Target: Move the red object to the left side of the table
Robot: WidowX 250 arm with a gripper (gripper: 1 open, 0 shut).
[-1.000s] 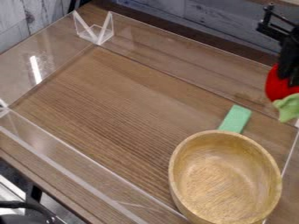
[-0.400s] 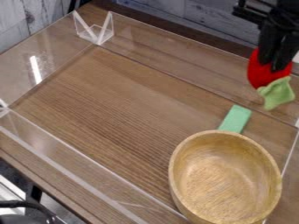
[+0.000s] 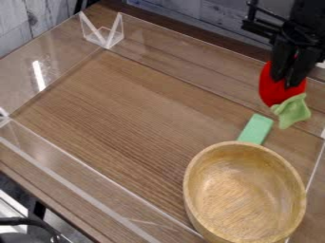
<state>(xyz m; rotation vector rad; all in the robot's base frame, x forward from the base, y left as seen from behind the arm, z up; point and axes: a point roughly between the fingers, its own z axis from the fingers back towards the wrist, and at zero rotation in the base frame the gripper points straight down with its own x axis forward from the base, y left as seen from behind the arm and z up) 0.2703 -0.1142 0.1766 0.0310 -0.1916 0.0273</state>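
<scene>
1. Broadly, the brown wood-grain tabletop (image 3: 127, 123) fills most of the view, edged by low clear acrylic walls.
2. The round, light wooden bowl (image 3: 244, 195) sits at the lower right of the picture, its hollow facing up.
3. The dark robot gripper (image 3: 282, 59) reaches in from the upper right, its jaws closed on the small rounded red toy fruit with a light green leafy end (image 3: 278, 87). They seem to pinch it near its top, though the dark parts blend together there and the exact contact is hard to make out.
4. That red fruit is at the right of the picture, beyond the bowl, its green end (image 3: 294, 111) pointing down and to the right.
5. The flat light green rectangular block (image 3: 254, 130) lies on the tabletop between the fruit and the bowl, just beside the bowl's rim.
</scene>
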